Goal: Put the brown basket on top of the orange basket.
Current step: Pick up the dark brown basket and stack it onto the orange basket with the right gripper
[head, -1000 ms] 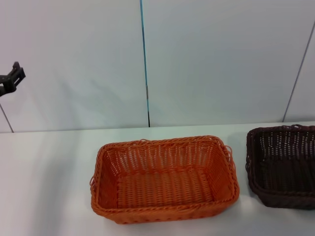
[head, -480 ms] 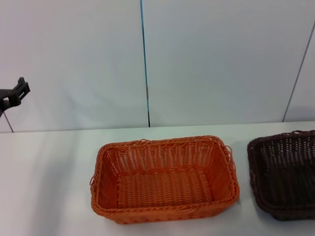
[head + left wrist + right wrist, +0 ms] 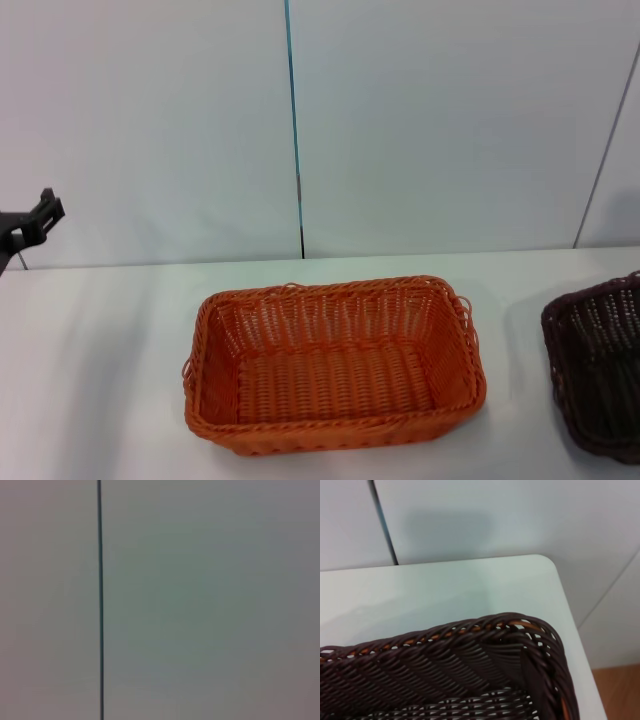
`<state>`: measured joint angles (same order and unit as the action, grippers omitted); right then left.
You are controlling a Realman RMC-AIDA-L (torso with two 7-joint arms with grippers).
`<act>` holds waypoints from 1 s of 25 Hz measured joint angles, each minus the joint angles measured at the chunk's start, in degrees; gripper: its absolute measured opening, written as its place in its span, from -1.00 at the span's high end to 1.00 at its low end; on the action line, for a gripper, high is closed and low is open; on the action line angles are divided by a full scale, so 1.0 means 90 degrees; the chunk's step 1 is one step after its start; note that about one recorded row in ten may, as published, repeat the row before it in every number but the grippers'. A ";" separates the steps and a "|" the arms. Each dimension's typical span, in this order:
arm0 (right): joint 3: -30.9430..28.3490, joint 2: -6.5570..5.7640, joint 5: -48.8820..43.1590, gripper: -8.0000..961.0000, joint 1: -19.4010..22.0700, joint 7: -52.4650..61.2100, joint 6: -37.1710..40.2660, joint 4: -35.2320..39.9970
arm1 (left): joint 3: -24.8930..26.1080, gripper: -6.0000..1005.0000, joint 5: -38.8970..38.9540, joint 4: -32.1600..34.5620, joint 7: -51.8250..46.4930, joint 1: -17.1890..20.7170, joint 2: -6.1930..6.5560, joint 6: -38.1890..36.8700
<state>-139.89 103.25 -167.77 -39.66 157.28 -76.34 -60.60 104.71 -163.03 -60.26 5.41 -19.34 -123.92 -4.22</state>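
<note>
1. The left gripper hangs above the table's left edge; whether it is open I cannot tell.
2. The orange basket sits mid-table, empty.
3. The brown basket lies tilted at the right edge, unstacked; the right gripper is unseen. Next: carry it leftward, lower it squarely.

bare table left of orange basket, open gap between it and brown basket at right edge

No lettering, label, brand or number can be read anywhere (neither on the orange basket nor on the brown basket).
</note>
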 joint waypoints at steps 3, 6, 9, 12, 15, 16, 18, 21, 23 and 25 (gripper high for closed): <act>0.0043 -0.0117 -0.0005 0.71 -0.0053 0.0133 -0.0415 -0.0106 | -0.0074 -0.80 0.0000 0.0058 -0.0067 0.0074 -0.0001 -0.0070; 0.0078 -0.0224 -0.0009 0.71 -0.0138 0.0266 -0.0827 -0.0252 | -0.0153 -0.80 0.0000 0.0198 -0.0247 0.0138 -0.0001 -0.0223; 0.0078 -0.0349 -0.0013 0.71 -0.0202 0.0400 -0.1167 -0.0450 | -0.0244 -0.80 -0.0001 0.0349 -0.0396 0.0182 0.0000 -0.0346; 0.0081 -0.0518 -0.0013 0.71 -0.0252 0.0511 -0.1489 -0.0673 | -0.0373 -0.80 -0.0001 0.0407 -0.0412 0.0247 0.0000 -0.0402; 0.0117 -0.0670 -0.0011 0.71 -0.0288 0.0589 -0.1735 -0.0878 | -0.0487 -0.80 -0.0001 0.0524 -0.0484 0.0311 0.0000 -0.0525; 0.0135 -0.0704 -0.0013 0.71 -0.0301 0.0609 -0.1790 -0.0938 | -0.0527 -0.80 -0.0001 0.0568 -0.0541 0.0333 0.0000 -0.0590; 0.0202 -0.0756 -0.0013 0.71 -0.0341 0.0667 -0.1915 -0.1048 | -0.0594 -0.80 -0.0001 0.0628 -0.0626 0.0366 0.0000 -0.0674; 0.0368 -0.0782 -0.0014 0.71 -0.0403 0.0787 -0.2037 -0.1176 | -0.0696 -0.80 -0.0001 0.0696 -0.0665 0.0403 0.0000 -0.0750; 0.0452 -0.0795 -0.0015 0.71 -0.0477 0.0855 -0.2068 -0.1241 | -0.0727 -0.80 -0.0001 0.0749 -0.0667 0.0423 0.0000 -0.0793; 0.0466 -0.0798 -0.0019 0.71 -0.0572 0.0874 -0.2086 -0.1268 | -0.0732 -0.80 -0.0001 0.0798 -0.0671 0.0445 -0.0001 -0.0867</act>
<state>-135.69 96.07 -167.95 -44.81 165.15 -95.12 -72.02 98.12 -163.04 -53.08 -0.63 -15.34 -123.93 -12.02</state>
